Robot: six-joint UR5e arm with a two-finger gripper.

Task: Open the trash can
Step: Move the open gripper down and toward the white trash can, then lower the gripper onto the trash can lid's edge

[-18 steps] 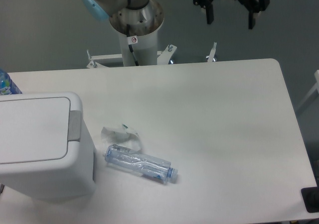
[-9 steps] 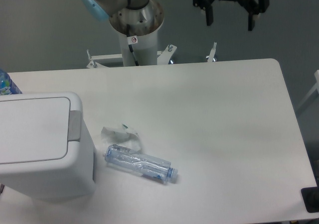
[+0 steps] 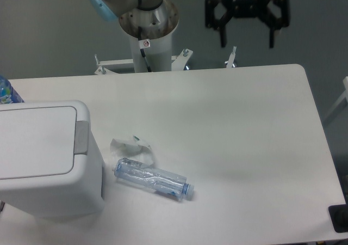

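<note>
Camera view from above takes in a white rectangular counter (image 3: pixel 239 125) with the large boxy white plastic trash can (image 3: pixel 46 160) standing at its left edge, partly cut off by the frame. Its flat rectangular lid (image 3: pixel 35 141) lies down flush — closed — and the grey push tab (image 3: pixel 81 138) sits at the lid's right side. Just beside the bin, on the counter, lies a crushed clear plastic bottle (image 3: pixel 152 178) with a blue cap end pointing right, and a crumpled scrap of clear plastic wrapper (image 3: pixel 132 146) rests near it, toward the far side. The black two-finger gripper (image 3: pixel 246 30) hangs high beyond the counter's far edge, well apart from the bin, its fingers spread wide with nothing between them. The arm's pale grey base column (image 3: pixel 147 35) stands behind the counter — a blue-capped joint at its top.
</note>
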